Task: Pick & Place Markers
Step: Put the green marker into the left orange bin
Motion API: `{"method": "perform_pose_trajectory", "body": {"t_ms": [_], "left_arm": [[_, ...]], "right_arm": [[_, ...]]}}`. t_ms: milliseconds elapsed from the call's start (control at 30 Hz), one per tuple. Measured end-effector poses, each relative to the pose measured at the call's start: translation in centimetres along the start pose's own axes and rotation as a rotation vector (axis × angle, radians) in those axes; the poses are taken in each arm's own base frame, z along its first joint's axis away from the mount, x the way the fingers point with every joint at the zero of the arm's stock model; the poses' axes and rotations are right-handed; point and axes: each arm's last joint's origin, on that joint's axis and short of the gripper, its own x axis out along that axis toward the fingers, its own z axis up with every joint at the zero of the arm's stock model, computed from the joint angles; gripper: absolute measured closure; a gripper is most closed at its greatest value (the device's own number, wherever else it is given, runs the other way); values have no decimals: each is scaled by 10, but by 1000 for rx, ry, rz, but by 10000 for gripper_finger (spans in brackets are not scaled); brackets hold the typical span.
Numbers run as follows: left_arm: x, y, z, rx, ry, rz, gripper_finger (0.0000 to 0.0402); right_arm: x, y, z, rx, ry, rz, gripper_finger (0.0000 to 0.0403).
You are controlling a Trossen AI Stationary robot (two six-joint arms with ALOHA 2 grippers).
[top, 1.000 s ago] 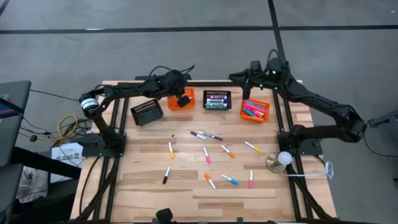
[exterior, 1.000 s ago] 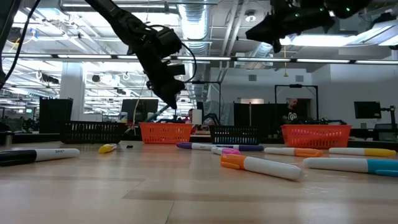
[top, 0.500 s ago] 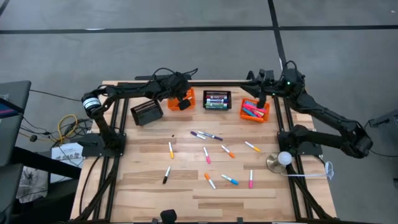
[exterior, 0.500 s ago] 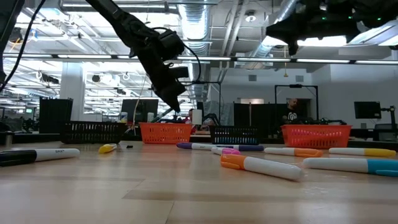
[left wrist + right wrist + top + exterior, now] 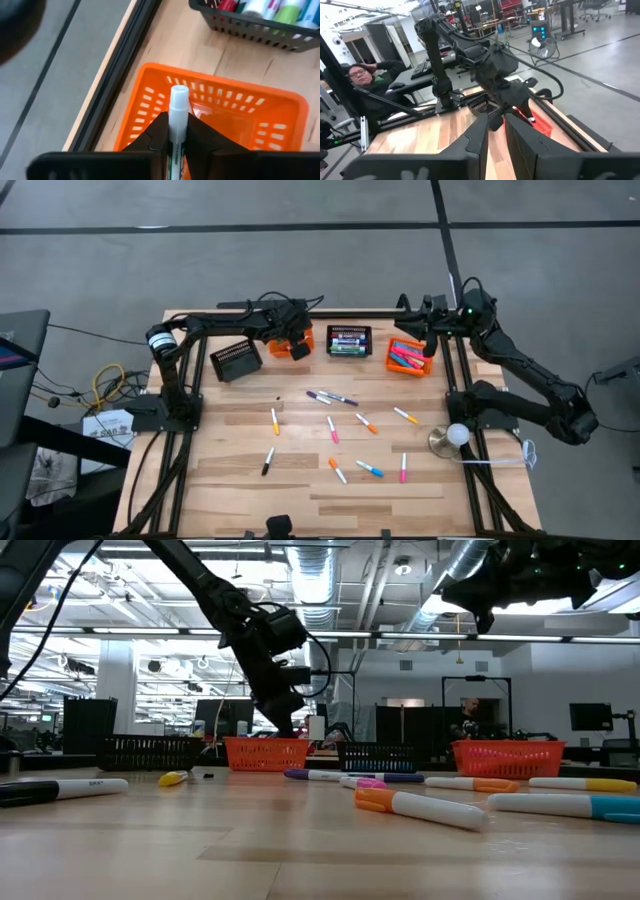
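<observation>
- Left gripper (image 5: 176, 131) is clamped on a white-bodied marker (image 5: 178, 107), hanging just over the orange basket (image 5: 290, 340) at the surface's far edge; the high view puts it (image 5: 297, 340) right above that basket.
- Held marker stands roughly along the fingers, tail end out past the tips and over the basket's interior.
- Right gripper (image 5: 428, 340) hovers above the right orange basket (image 5: 410, 357), which has pink and other markers inside; fingers pinched narrow with nothing visible between them.
- Black basket in the middle (image 5: 349, 341) also carries markers; a second black basket (image 5: 237, 360) sits left of the orange one.
- Loose markers (image 5: 344, 432) are scattered mid-surface, about a dozen, well apart from both grippers.
- Step judged: about to drop the marker into the orange basket; lots of the task left.
- Risk: release from this height could bounce the marker off the mesh floor or rim and onto the surface.
- Risk: the basket sits near the surface's back edge, so a bounce outward could send the marker to the floor.
- Risk: lowering further could nudge the light basket with the fingers.
- Risk: both arms work along the back row; crowding if the right swings left.
</observation>
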Motion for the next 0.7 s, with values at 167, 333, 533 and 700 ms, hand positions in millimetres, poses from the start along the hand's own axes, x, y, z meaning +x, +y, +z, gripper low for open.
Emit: {"method": "perform_pose_trajectory", "body": {"t_ms": [167,333,533,700], "left_arm": [[-3,0,1,-1,-9,0,328],[-3,-3,2,6,-11,-4,311],[-23,-1,10,-36,-60,23,277],[-72,-4,27,-91,-196,41,257]], "right_arm": [[-2,-2,0,1,-4,-16,346],[-2,-3,0,2,-4,-20,346],[-2,-2,0,2,-3,-14,346],[-2,-4,-2,24,13,-34,346]]}}
